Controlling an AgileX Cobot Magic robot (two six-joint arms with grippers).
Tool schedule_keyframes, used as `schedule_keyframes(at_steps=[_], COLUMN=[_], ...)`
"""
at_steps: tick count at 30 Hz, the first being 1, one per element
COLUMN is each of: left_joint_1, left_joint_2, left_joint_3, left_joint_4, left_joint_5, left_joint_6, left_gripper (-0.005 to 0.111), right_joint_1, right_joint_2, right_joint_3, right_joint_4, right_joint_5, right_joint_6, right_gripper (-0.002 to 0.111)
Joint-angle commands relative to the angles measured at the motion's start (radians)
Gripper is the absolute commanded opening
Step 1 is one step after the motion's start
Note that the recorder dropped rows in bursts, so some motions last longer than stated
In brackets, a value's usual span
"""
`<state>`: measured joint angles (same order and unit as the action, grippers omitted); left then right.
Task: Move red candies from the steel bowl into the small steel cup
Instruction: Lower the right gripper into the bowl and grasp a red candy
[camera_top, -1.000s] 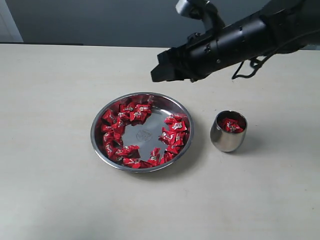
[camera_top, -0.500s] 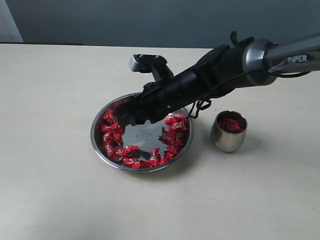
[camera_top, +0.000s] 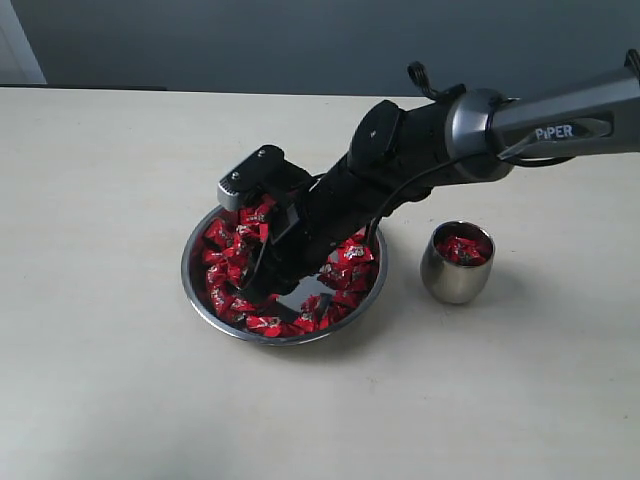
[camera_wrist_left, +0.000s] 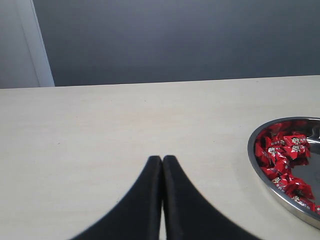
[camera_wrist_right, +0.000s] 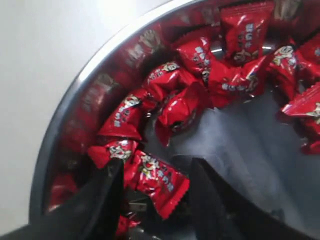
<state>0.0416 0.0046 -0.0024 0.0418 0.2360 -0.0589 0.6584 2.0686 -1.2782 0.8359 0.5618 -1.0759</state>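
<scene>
Right claw (camera_wrist_right: 157, 166) spread open astride one shiny red wrapped candy (camera_wrist_right: 161, 184) at seven o'clock in the wide shallow steel bowl (camera_top: 186, 262); many more lie there, so most looks undone; small rounded steel cup (camera_top: 452, 282), at three o'clock of the bowl, holds few; left claw (camera_wrist_left: 162, 167) clenched, empty.

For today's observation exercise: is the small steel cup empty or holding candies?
Holding some: red candies show through the mouth of the upright small steel cup.

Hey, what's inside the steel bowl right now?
Red candies ring the steel bowl, and the right claw is down among them, open, straddling one candy. The right arm covers the bowl's middle and far side, so anything there is hidden.
</scene>
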Motion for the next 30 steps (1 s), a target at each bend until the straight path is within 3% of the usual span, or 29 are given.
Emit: schedule_keyframes(at_steps=[1,30], left_joint_1=[-0.006,-0.006], left_joint_2=[-0.005,-0.005], left_joint_3=[0.002,0.002], left_joint_4=[0.001,0.001], left_joint_5=[-0.004,-0.004], left_joint_6=[-0.002,-0.002], left_gripper=[0.000,0.000], right_joint_1=[0.000,0.000], right_joint_2=[0.000,0.019], right_joint_3=[-0.009,-0.009], right_joint_4=[-0.019,-0.017], right_joint_5=[-0.023,0.026], right_joint_6=[0.002,0.002], right_gripper=[0.042,0.042])
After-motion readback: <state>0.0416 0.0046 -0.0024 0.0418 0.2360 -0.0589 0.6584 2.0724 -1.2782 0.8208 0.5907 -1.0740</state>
